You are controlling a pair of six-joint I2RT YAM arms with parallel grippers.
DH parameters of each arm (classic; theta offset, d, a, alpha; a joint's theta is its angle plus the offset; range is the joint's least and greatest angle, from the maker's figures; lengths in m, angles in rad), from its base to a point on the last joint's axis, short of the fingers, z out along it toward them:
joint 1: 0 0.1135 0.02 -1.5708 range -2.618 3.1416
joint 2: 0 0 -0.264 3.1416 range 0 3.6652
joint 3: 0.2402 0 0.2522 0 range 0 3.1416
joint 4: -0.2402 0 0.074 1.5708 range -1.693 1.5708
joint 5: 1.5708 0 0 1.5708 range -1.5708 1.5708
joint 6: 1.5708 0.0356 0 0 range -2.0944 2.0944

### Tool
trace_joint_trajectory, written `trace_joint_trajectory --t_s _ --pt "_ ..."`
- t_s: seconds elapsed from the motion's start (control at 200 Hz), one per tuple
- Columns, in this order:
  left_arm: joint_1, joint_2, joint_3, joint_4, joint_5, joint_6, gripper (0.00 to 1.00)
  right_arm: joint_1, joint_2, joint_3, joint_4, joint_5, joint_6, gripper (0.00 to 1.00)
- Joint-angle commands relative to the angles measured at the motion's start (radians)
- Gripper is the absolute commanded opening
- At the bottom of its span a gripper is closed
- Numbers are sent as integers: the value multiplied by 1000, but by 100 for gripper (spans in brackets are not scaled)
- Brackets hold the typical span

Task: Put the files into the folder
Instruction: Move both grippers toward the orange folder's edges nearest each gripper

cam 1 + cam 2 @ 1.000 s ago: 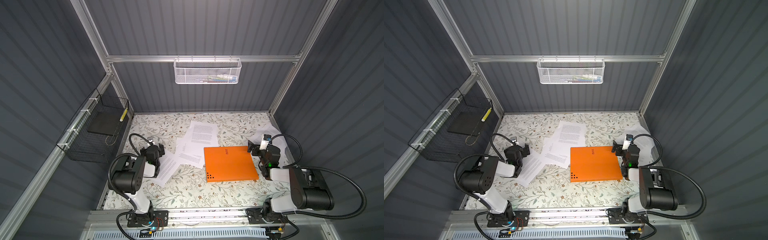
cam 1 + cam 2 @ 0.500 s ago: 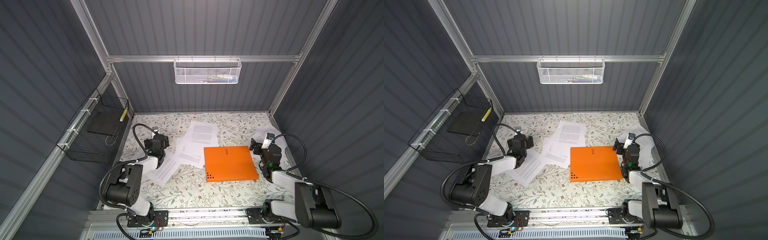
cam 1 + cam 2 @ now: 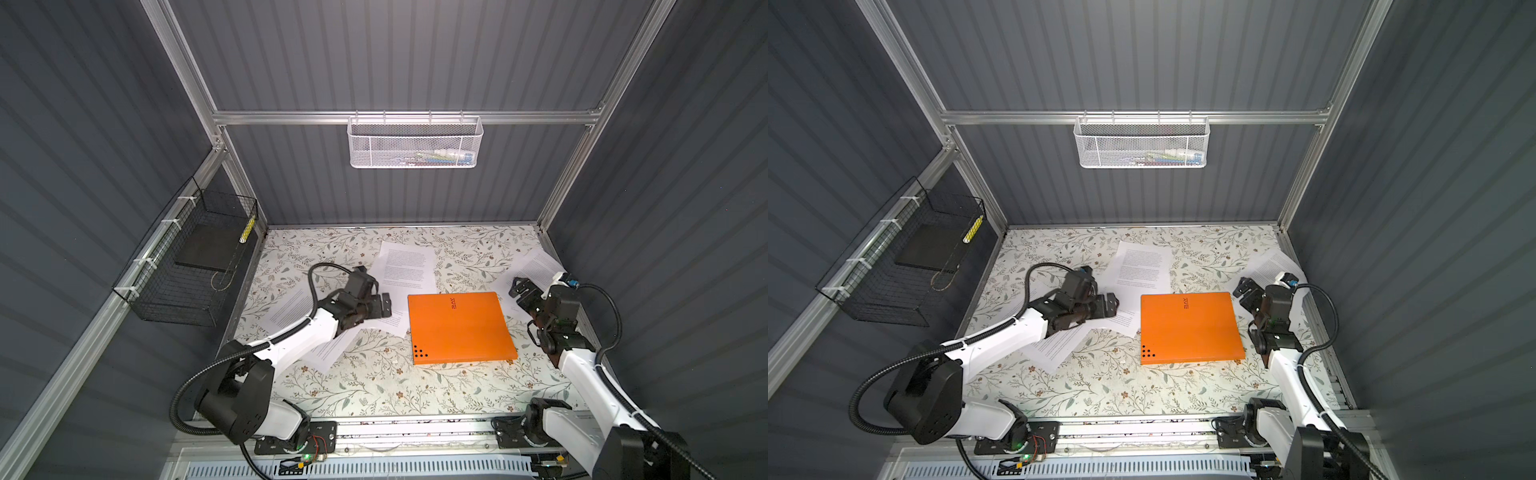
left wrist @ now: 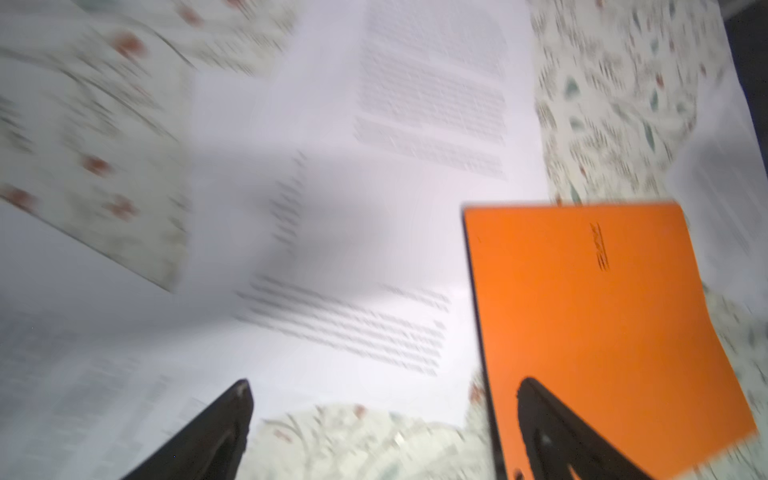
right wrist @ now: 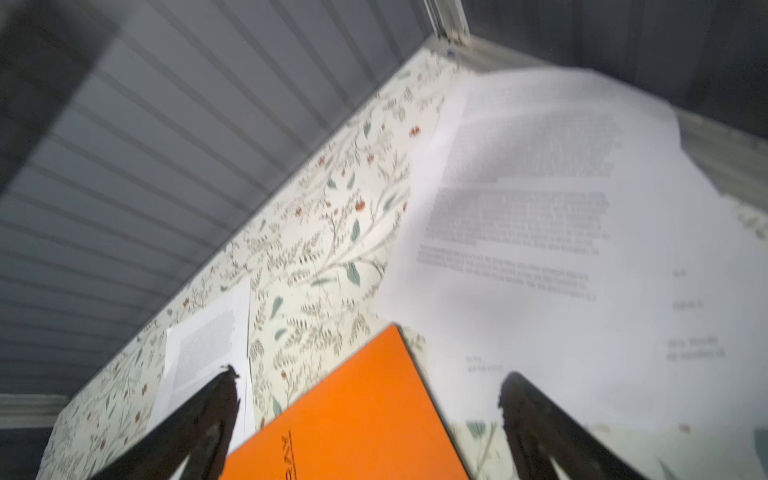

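My left gripper (image 3: pixel 384 306) stands with its two black, tapered fingers spread wide and nothing between them. It is over the paper just left of the folder; it does not touch the paper. My right gripper (image 3: pixel 520 291) is spread just as wide and is also empty, near the folder's far right corner.

The flat, rectangular, bright orange folder (image 3: pixel 459 326) lies closed on the matte, floral-printed tabletop (image 3: pixel 374 386). Its cover is smooth, with a cluster of small black dots at the near left corner and a small dark logo near the far edge.

The files are thin white sheets printed with blocks of fine black text, all outside the folder. One sheet (image 3: pixel 405 266) lies flat just beyond the folder's far edge. Another sheet (image 3: pixel 390 322) meets the folder's left edge, and I cannot tell whether it runs under the folder. A third sheet (image 3: pixel 291 309) lies at an angle beneath my left arm. A fourth sheet (image 3: pixel 540 264) lies by the right wall, and in my right wrist view its far edge looks wavy rather than flat. Both wrist views are blurred, so I cannot read the text.

A white mesh basket (image 3: pixel 415 143) hangs on the ribbed grey back wall. A black wire basket (image 3: pixel 187 266) on the left wall holds a plain dark slab (image 3: pixel 208 249).
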Motion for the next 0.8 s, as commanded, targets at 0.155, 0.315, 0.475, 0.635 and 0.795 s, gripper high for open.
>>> trace_joint_trajectory --t_s 0.155,0.315,0.475,0.635,0.795 --pt "-65 69 -67 -25 75 -148 100 -8 -146 -51 -257 -65 41 99" --pt "-66 136 -61 9 59 -148 100 -8 -184 -78 -282 -47 29 99" --pt "-64 204 -43 48 28 -160 100 -12 -163 -73 -301 -41 9 99" --pt "-57 313 22 67 -19 -158 100 -17 -87 -51 -309 -51 0 99" --pt "-11 458 149 80 0 -125 100 -31 1 -27 -309 -61 13 99"
